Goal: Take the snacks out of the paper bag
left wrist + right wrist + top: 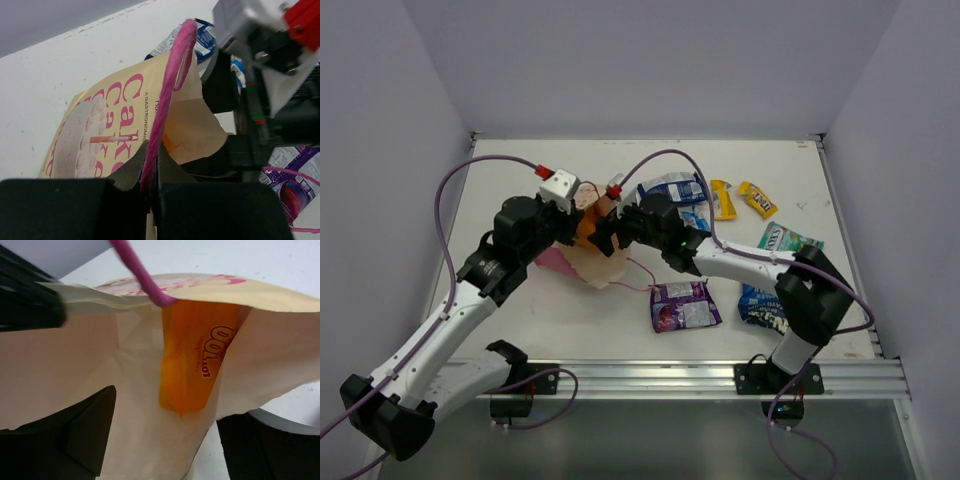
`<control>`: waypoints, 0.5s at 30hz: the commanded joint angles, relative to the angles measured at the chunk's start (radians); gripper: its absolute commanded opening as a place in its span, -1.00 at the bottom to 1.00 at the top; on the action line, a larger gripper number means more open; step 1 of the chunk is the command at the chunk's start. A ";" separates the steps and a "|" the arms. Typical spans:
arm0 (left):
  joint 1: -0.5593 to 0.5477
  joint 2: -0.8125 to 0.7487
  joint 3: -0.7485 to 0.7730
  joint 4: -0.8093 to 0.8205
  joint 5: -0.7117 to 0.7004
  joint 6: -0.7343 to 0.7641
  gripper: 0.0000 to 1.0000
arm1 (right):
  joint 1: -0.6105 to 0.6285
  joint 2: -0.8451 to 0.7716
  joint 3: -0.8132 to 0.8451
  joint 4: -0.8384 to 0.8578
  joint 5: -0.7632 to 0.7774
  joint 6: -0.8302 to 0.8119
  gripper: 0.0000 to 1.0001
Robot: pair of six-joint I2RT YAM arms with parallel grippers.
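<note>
A: Where's the paper bag (603, 268)?
B: Mid table (520, 310), btwn both arms, mouth twd R arm. Purple pouch (683, 305) n others lie out near it. Orange wrapper (192, 360) inside, flat vs the wall.
A: Grippers?
B: L gripper (150, 172) pinched on pink handle (167, 95). R gripper (167, 440) spread wide at mouth, holding nothing.
A: Risk?
B: R could nip paper w/ wrapper, so bag tears or slips off L's thin string.
</note>
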 commanded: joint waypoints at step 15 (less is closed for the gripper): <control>-0.001 -0.011 0.039 -0.016 -0.041 -0.079 -1.00 | 0.037 -0.094 -0.040 0.139 0.221 -0.020 0.62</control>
